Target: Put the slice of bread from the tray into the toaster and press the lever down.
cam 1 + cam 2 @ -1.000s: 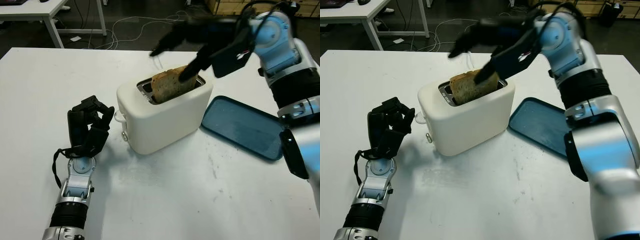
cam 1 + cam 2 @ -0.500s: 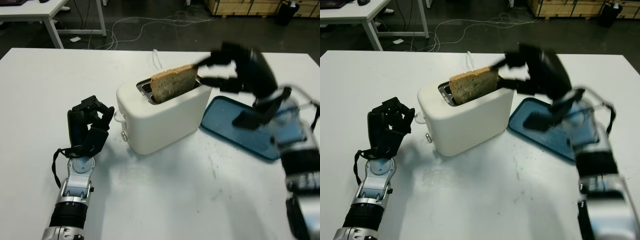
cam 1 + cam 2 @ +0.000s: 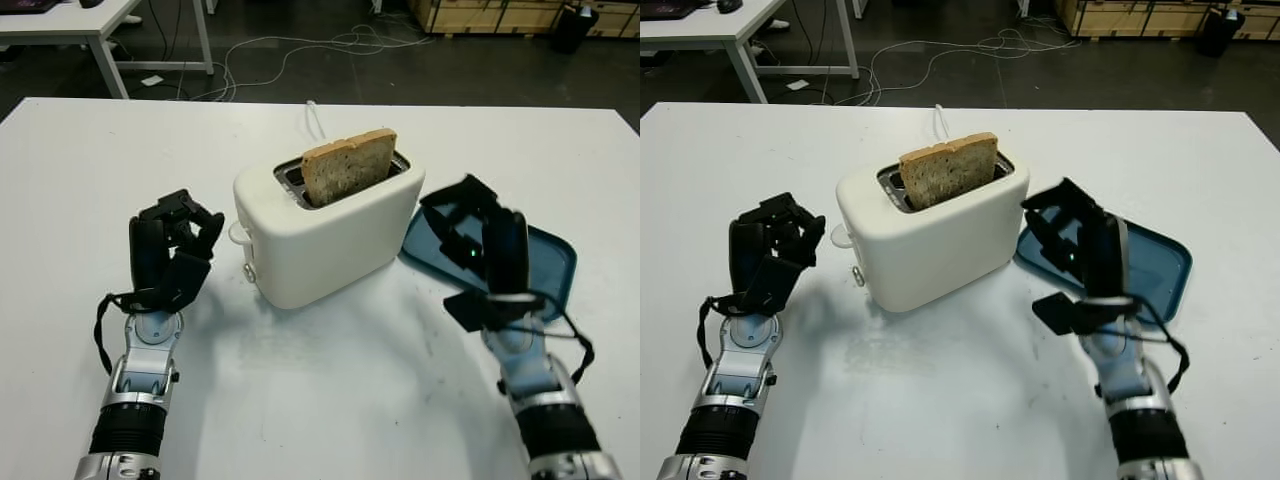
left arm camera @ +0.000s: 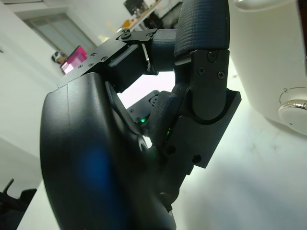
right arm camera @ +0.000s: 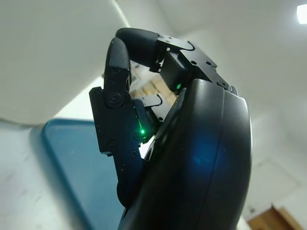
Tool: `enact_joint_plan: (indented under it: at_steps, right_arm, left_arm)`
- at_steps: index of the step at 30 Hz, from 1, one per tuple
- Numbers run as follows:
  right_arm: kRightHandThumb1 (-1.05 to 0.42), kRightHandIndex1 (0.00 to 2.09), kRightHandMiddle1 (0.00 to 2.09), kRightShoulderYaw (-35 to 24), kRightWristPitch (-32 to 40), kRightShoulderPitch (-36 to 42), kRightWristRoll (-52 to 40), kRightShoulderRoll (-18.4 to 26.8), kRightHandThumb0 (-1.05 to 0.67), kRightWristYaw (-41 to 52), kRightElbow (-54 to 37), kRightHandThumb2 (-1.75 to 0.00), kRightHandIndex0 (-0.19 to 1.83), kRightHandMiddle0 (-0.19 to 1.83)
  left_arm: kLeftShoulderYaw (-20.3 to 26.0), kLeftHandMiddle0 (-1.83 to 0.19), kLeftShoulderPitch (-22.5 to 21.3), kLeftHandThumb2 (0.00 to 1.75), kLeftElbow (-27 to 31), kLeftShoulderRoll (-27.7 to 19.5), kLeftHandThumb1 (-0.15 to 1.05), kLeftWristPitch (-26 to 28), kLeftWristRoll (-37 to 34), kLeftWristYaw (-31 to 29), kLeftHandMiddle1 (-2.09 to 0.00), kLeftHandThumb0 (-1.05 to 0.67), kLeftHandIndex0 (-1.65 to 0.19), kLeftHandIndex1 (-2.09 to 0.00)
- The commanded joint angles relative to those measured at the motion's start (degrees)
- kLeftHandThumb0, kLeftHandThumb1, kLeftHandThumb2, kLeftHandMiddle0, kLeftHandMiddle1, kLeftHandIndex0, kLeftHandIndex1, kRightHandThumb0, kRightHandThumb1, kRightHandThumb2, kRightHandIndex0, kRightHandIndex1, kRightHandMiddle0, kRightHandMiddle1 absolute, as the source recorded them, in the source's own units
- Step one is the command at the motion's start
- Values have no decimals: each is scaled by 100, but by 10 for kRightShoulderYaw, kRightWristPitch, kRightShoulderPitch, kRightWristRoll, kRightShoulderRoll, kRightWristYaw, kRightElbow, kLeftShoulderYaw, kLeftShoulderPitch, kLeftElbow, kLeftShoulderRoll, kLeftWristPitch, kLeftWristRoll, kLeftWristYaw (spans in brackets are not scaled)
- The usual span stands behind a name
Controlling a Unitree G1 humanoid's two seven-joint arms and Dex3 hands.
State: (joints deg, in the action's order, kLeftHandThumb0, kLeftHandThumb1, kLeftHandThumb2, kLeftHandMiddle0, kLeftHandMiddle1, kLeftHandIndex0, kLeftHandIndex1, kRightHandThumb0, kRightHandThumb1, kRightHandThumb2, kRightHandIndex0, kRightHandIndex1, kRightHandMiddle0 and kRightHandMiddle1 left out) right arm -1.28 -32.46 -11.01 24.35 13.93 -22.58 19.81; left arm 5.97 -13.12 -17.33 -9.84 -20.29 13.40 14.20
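Left eye view: slice of bread [image 3: 349,167] upright in the slot of the white toaster [image 3: 325,230] at table centre, top half standing proud – not pushed down. Lever knob [image 3: 237,233] on the toaster's 9 o'clock end. Blue tray [image 3: 548,264] at 3 o'clock of the toaster, bare, just beside it. Right hand [image 3: 477,238] raised over the tray's near edge, fingers curled, holding nothing. Left hand [image 3: 171,247] at 9 o'clock, near the knob but apart from it – fingers curled, holding nothing. White table [image 3: 330,400] beneath.
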Motion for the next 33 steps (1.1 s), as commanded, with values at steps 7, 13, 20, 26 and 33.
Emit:
enact_joint_plan:
  at_steps: [7,13,20,26,33]
  right_arm:
    - [-92,175,175,-11,54,25,-60,-40,-44,22,-29,-50,85,52]
    - [-92,175,175,-5,127,52,-84,-38,-45,81,-73,-46,88,55]
    - [-92,175,175,5,148,66,-75,-35,-45,103,-73,-43,86,53]
    - [-92,175,175,10,137,63,-70,-23,-42,115,-44,-43,87,53]
    - [-92,175,175,28,103,57,-56,-7,-47,109,-4,-44,85,56]
  left_arm:
    - [0,-130,12,53,8,-14,76,8,-1,-10,-147,-95,-105,-142]
    - [4,-129,21,55,19,-19,74,13,-11,-29,-148,-95,-105,-142]
    - [1,-130,30,56,22,-21,73,14,-8,-32,-146,-95,-107,-140]
    - [-4,-131,35,56,33,-15,73,24,2,-23,-145,-97,-109,-138]
    - [-5,-131,35,55,35,-8,75,19,1,-18,-145,-98,-109,-138]
